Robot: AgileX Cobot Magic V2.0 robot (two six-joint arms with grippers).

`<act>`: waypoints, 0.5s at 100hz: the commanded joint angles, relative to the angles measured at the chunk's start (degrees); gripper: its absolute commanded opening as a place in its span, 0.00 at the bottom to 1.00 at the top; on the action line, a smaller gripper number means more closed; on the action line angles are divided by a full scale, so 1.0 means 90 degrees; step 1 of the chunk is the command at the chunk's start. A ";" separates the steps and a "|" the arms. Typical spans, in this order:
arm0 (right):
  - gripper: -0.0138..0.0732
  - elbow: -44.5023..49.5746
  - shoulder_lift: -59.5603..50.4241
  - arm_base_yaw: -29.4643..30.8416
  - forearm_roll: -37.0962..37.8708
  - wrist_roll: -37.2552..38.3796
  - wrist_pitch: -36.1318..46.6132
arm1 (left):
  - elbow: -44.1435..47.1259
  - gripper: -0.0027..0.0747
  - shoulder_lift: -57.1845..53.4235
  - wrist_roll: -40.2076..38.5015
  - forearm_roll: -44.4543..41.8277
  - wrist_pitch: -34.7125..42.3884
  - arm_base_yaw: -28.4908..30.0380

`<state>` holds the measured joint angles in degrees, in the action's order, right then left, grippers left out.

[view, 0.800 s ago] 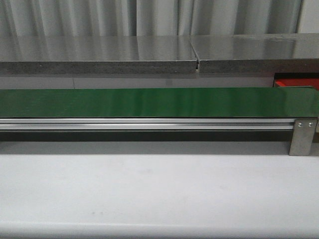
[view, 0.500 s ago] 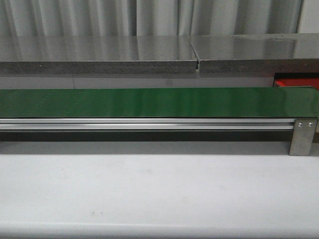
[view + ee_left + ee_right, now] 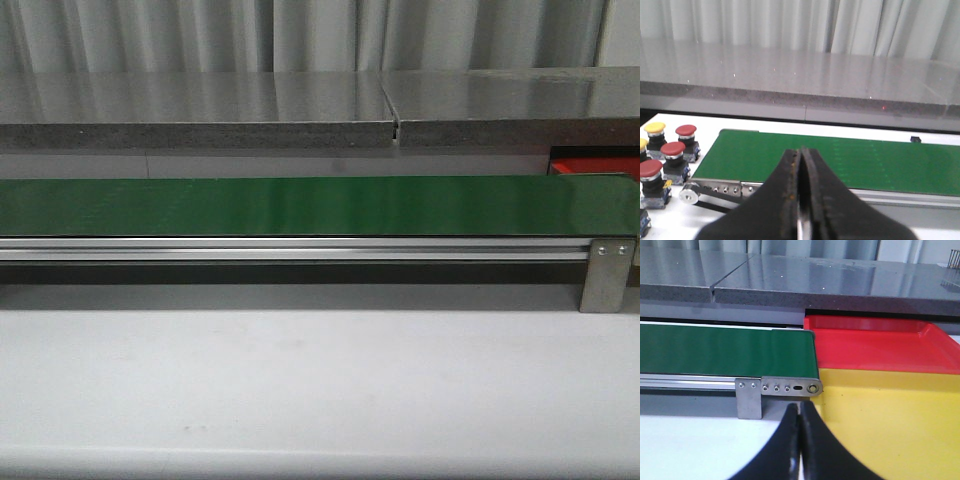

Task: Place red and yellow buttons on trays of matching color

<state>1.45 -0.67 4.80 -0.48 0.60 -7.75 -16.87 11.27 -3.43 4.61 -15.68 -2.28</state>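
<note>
Both tools closed and empty, left tool (image 3: 801, 200) near buttons (image 3: 673, 150), right tool (image 3: 799, 440) by red tray (image 3: 880, 347) and yellow tray (image 3: 890, 425); risk: knocking crowded buttons, mismatching colours.

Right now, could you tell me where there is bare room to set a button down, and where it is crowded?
The green belt is bare along its whole visible length. The red tray and the yellow tray, side by side past the belt's end, are both bare. The white table in front of the belt is free too. It is crowded only beside the belt's other end, where red and yellow buttons cluster.
</note>
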 commanded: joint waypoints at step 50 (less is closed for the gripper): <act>0.02 -0.0135 -0.0103 -0.0029 0.0054 -0.0023 0.0532 | -0.2572 0.01 0.3285 -0.0067 0.0185 -0.1537 -0.0006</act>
<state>1.45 -0.67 4.80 -0.48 0.60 -7.75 -37.89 39.42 -3.43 5.56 -33.60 -2.28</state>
